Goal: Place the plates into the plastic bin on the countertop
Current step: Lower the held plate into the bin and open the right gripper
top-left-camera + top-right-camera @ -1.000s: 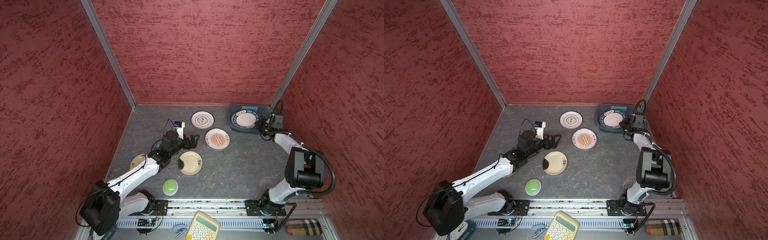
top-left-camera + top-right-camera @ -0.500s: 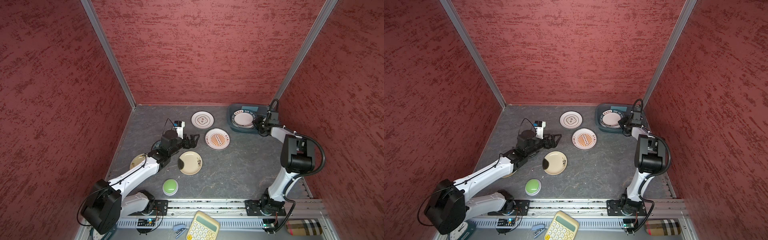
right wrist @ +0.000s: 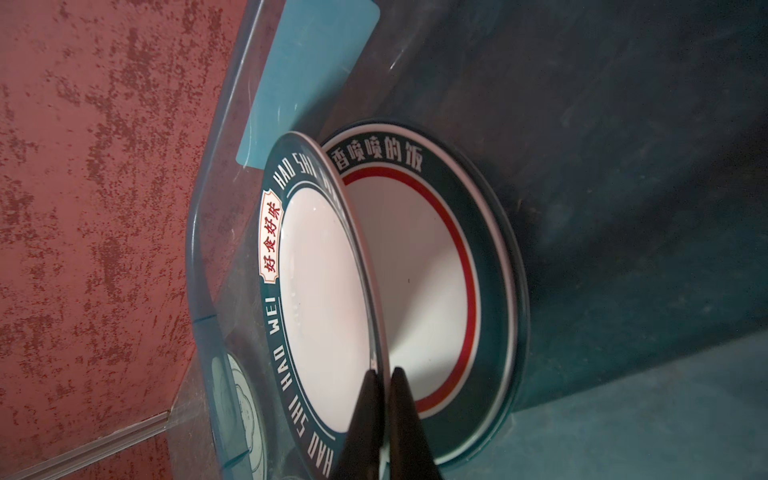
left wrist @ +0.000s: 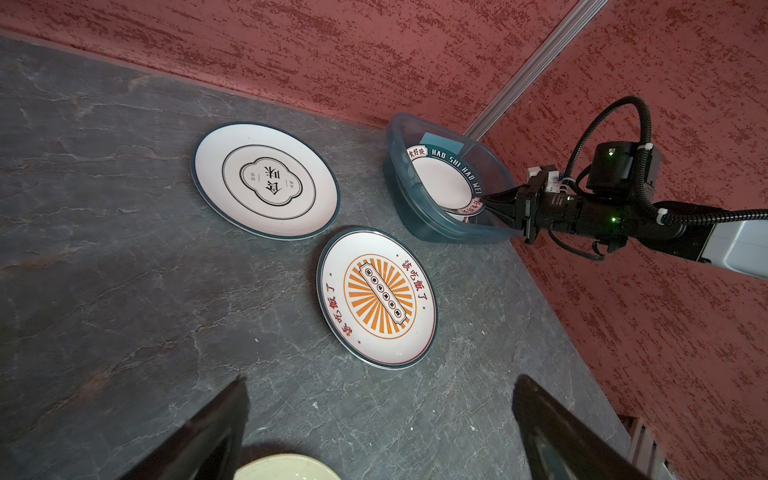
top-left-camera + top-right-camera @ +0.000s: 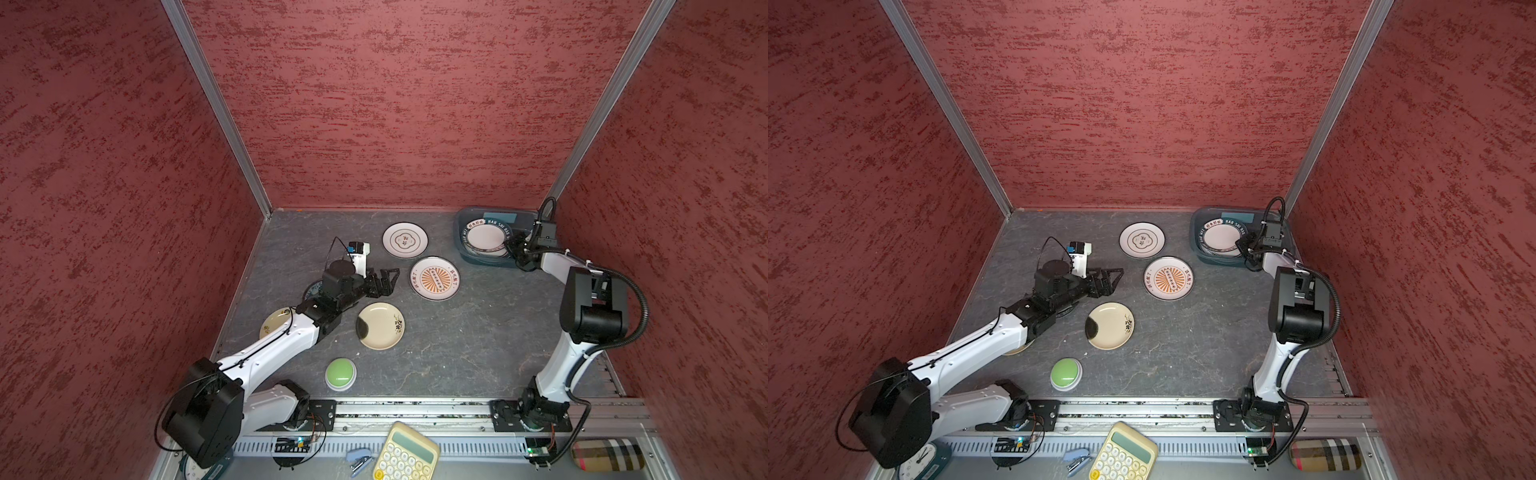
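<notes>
On the countertop (image 5: pixel 457 353), five plates (image 5: pixel 404 240) (image 5: pixel 434 277) (image 5: pixel 380 325) (image 5: pixel 275 323) (image 5: pixel 312 287).

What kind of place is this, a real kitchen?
Probably a robot test booth, not a kitchen: red textured walls box in a stone-look countertop, two robot arms stand on a rail along its front, plates lie near a plastic bin.

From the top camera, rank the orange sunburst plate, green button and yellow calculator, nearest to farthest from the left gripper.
1. The orange sunburst plate, just ahead of the open left gripper.
2. The green button, near the front of the countertop.
3. The yellow calculator, off the countertop, lowest in view.
</notes>
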Controlling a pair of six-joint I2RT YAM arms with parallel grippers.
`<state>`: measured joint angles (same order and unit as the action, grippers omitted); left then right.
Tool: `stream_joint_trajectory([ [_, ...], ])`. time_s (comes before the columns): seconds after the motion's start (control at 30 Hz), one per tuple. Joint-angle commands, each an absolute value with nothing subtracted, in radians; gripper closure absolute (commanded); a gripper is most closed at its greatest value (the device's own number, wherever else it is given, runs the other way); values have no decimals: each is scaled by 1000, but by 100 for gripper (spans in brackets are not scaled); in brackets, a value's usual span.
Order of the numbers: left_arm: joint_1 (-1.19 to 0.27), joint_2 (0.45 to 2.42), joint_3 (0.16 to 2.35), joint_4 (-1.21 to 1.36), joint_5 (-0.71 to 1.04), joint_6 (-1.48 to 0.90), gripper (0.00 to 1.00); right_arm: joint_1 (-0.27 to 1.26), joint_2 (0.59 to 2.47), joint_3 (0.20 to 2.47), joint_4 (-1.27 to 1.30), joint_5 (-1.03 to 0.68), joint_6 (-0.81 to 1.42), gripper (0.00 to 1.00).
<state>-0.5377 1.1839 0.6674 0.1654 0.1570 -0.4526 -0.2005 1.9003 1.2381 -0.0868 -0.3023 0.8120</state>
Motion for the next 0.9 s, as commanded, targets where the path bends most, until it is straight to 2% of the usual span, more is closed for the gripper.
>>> stream_joint_trajectory([
  [0.0,-532,1197,681,170,168,-454,1,-212,1874,1256,-108,-261,803,100],
  [0.37,-532,1206,687,164,173,-459,1,-214,1836,1251,-133,-219,768,99],
  [0.43,-532,1206,686,163,174,-459,1,-214,1829,1249,-130,-231,765,93],
  [0.63,-531,1209,688,161,175,-462,1,-214,1832,1254,-140,-263,757,60],
  [0.7,-531,1210,691,159,174,-463,1,-214,1826,1253,-144,-264,748,55],
  [0.87,-529,1212,689,162,175,-463,1,-214,1787,1253,-169,-257,730,51],
])
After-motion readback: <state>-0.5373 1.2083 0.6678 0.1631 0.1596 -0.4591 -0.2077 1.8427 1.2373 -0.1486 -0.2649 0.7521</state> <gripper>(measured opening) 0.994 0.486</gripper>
